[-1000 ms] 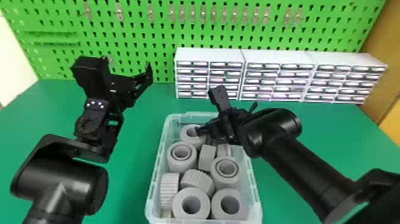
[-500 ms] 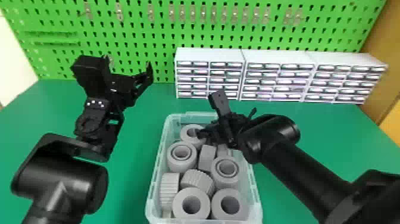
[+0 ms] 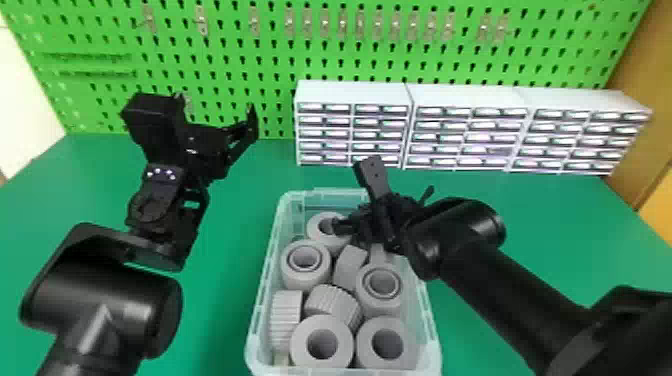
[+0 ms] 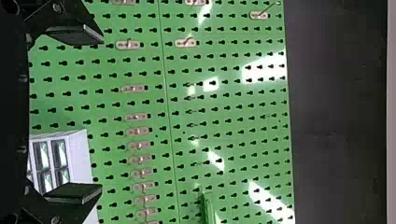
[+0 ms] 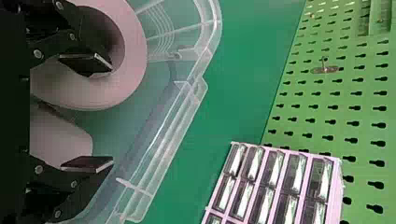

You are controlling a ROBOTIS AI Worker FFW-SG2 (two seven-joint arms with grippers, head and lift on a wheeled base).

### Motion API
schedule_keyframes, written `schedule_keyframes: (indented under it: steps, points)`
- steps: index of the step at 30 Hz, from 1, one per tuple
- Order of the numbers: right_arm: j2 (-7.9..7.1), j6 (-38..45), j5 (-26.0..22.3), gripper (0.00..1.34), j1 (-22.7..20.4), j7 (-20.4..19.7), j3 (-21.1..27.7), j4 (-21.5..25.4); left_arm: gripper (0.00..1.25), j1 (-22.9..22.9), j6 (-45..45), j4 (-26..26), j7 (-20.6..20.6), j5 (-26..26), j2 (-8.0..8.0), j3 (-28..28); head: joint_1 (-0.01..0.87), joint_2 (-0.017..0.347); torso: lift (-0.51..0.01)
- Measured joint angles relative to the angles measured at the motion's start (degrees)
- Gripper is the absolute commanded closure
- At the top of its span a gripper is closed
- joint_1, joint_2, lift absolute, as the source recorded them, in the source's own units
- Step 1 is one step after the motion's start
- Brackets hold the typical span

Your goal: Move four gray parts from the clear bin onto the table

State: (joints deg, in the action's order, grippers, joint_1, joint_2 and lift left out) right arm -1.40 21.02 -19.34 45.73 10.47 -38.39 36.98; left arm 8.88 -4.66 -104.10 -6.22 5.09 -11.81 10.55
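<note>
Gray plastic-looking ring: far left corner inside clear plastic bin, hole upward, axis near upright.
Right end effector: mine, open, nearer; one finger at the hole.
Left end effector: open, beyond bin's left side.

The head view looks forward and down; the left wrist view faces the green perforated pegboard; the right, close over the clear plastic bin, shares that pegboard with both.
</note>
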Motion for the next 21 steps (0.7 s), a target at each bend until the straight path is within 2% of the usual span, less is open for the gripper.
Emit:
schedule_keyframes:
  steps: [11,13,17,21]
  points:
    - [-0.01,-0.02,-0.73,0.57,-0.23,0.03,-0.25,-0.07,0.16,0.0,0.0,0.0,0.0,0.09,-0.04,0.12,0.678,0.034,-0.05]
    - [-0.01,-0.02,-0.96,0.63,-0.3,0.03,-0.53,-0.07,0.16,0.0,0.0,0.0,0.03,0.09,-0.05,0.15,0.678,0.034,-0.05]
    - [-0.01,-0.02,-1.26,0.82,-0.4,-0.01,-1.39,0.1,0.16,0.0,0.0,-0.01,0.06,0.09,-0.05,0.17,0.678,0.034,-0.05]
    - [-0.02,-0.36,-1.31,0.91,-0.48,-0.01,-2.2,0.52,0.16,-0.02,0.0,-0.01,0.08,0.09,-0.05,0.17,0.678,0.034,-0.05]
